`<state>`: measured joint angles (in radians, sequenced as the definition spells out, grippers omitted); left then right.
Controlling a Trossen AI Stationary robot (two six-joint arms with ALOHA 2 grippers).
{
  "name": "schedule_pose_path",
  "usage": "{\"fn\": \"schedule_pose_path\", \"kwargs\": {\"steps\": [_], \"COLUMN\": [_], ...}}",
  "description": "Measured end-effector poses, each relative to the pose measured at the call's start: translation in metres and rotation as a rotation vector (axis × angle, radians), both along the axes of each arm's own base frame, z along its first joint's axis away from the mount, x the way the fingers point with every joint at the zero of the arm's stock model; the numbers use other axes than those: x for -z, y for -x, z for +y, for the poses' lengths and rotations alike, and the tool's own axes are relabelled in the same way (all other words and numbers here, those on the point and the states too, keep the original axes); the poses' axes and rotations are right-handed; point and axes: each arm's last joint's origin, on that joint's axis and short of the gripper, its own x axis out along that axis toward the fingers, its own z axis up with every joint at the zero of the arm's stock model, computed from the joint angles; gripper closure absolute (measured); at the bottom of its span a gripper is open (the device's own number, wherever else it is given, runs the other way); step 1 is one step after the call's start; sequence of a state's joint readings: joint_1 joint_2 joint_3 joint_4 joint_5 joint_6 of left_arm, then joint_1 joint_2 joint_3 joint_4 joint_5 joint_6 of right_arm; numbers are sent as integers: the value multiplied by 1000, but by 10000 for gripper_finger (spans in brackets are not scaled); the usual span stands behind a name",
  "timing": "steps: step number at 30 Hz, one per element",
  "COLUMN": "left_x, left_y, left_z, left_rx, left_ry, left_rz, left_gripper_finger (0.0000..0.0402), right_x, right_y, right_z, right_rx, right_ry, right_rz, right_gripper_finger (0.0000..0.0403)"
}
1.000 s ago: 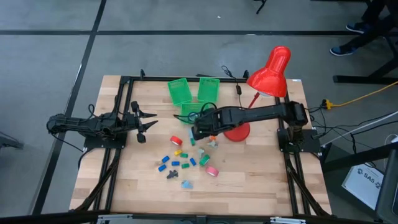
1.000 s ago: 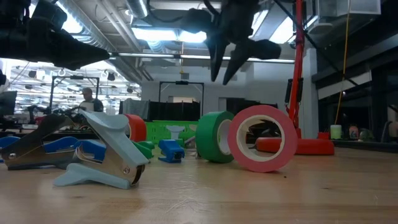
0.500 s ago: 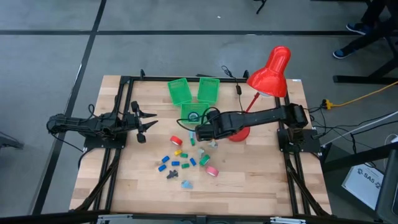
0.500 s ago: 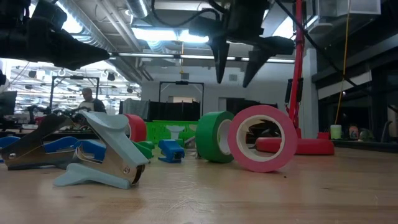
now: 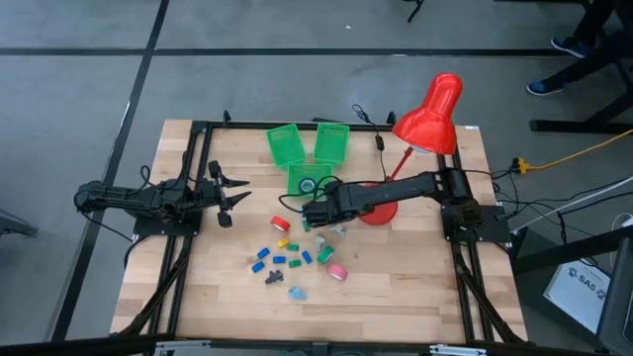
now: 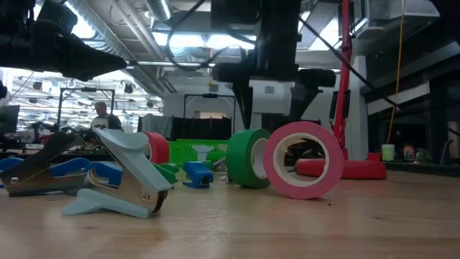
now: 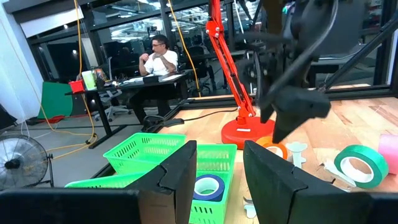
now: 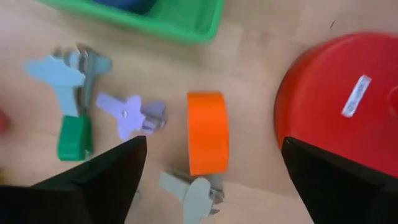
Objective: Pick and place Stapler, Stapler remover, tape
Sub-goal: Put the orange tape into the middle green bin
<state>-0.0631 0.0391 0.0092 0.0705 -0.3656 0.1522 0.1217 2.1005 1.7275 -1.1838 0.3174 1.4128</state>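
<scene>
Barely started, by the look of it — one blue roll [image 7: 206, 186] sat in a green basket [image 5: 307, 179], while the pink tape [image 5: 337, 271], red tape [image 5: 280, 223] and most small pieces lay loose around the table's middle. Right gripper [image 5: 315, 215] hung jaws wide, empty, over the orange tape [image 8: 208, 132]. Left gripper [image 5: 226, 195] waited at 9 o'clock — jaws narrow, nothing held.

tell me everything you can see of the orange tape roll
The orange tape is a small plain ring standing on its edge on the wooden table, next to the red lamp base, with pale claw-like pieces around it. The open right gripper hangs above it with a finger on either side, not touching.
</scene>
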Motion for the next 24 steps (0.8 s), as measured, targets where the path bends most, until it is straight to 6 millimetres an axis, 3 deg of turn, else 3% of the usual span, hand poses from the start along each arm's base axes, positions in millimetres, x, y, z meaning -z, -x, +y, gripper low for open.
{"fn": "schedule_pose_path", "kwargs": {"steps": [7, 21, 24], "left_x": [0, 0, 0], "left_y": [0, 0, 0], "left_z": [0, 0, 0], "left_rx": [0, 0, 0], "left_ry": [0, 0, 0], "left_rz": [0, 0, 0], "left_gripper_finger": [274, 274, 274], "right_x": [8, 8, 16], "right_y": [-3, -3, -2], "right_z": [-9, -10, -10], "right_rx": [23, 21, 21], "right_ry": [-52, -50, -51], "right_rz": [19, 19, 19], "right_gripper_finger": [43, 43, 43]}}
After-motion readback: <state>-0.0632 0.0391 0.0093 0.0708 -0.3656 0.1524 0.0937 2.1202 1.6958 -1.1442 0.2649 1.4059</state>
